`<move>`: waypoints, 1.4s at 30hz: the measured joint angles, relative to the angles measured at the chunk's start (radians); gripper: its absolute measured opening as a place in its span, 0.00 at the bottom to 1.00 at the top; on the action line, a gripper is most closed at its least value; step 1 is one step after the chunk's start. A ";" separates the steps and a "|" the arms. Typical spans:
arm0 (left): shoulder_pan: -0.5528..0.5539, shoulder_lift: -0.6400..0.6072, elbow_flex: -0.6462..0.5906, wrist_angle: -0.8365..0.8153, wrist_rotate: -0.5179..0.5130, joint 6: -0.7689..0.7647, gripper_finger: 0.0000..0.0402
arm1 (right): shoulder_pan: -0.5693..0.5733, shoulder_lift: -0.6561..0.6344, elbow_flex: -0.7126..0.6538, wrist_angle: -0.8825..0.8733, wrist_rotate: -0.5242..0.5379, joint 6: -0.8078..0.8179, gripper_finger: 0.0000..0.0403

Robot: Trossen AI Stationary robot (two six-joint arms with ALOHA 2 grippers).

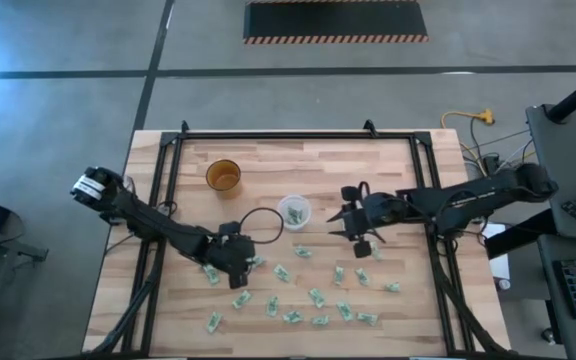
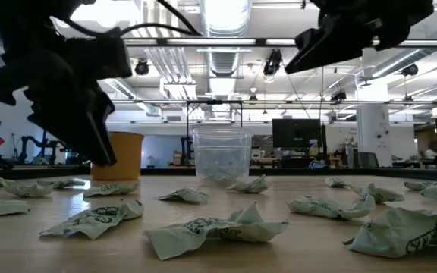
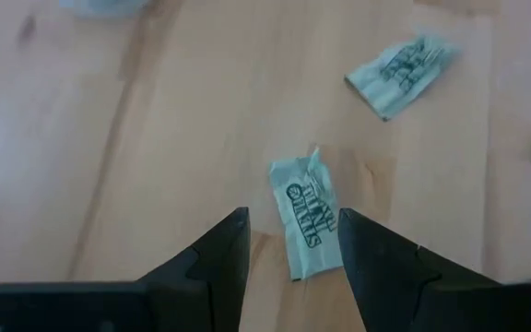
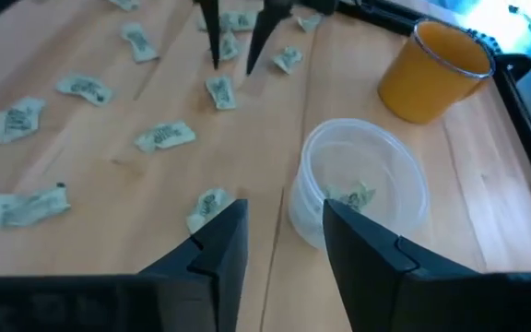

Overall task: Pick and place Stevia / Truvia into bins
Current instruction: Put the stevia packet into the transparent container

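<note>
A wooden table (image 1: 268,160) seen from above, with the clear cup (image 1: 294,211) near its middle as the landmark. Far left of the cup, the left arm reaches in, and its left gripper (image 1: 238,277) hangs low over the table, left of the cup and nearer the front edge. Its fingers are spread apart and hold nothing; a green and white sweetener packet (image 3: 306,214) lies flat on the wood just ahead of the gap between them. An amber cup (image 1: 224,176) stands left of the clear cup and farther back, well apart from it. The clear cup stands upright with at least one packet (image 4: 354,196) inside. Many more packets (image 1: 315,296) lie scattered in front of the cup, from its left to its right. Just right of the cup, the right gripper (image 1: 340,222) hovers above the table, fingers parted and empty, its tips pointing toward the cup.
</note>
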 joint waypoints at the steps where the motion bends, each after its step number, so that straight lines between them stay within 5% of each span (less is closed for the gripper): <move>1: 0.000 0.010 0.002 0.002 0.006 -0.003 0.37 | 0.002 -0.019 -0.010 0.001 0.000 0.004 0.32; 14: 0.001 0.070 0.003 0.046 0.068 -0.001 0.37 | 0.009 -0.187 -0.089 0.000 0.001 0.051 0.32; 28: 0.001 0.075 -0.002 0.042 0.089 -0.003 0.11 | 0.009 -0.207 -0.103 0.000 0.002 0.060 0.32; 42: 0.002 0.075 -0.017 0.052 0.087 -0.029 0.08 | 0.009 -0.207 -0.103 0.000 0.002 0.060 0.30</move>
